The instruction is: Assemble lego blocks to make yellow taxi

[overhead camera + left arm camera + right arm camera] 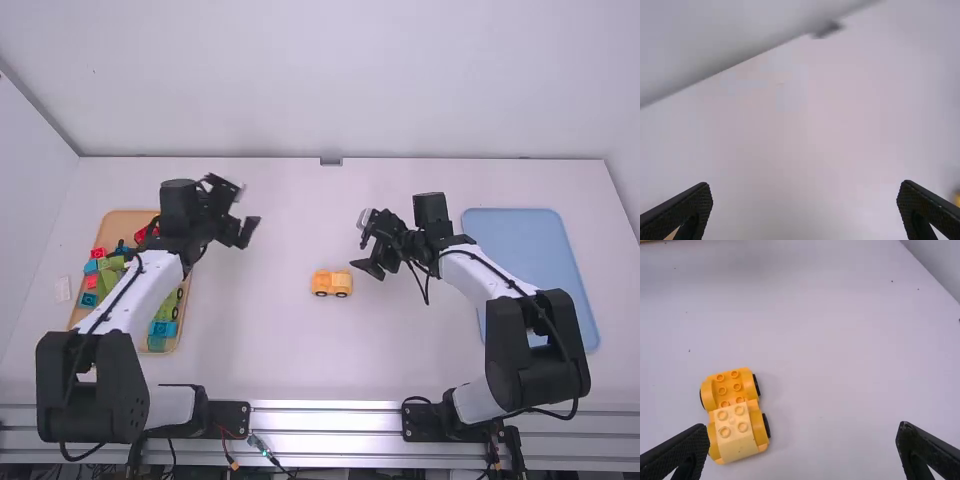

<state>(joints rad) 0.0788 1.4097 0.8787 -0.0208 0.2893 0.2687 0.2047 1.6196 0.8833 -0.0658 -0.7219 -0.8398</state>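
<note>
Car (332,284) of yellow blocks on black wheels stands near the middle of the worktop (300,360), a paler, four-studded block (735,432) topping one end and bare studs showing on the other. Left claw (250,212) is released, its fingers wide apart and empty, up toward the worktop's far edge and left of the car, while the right claw (362,243), likewise spread and empty, is near the car on its right. Loose coloured blocks (106,264) fill a tan tray (127,218) by the worktop's left edge; a blue tray (525,250) lies by its right edge.
</note>
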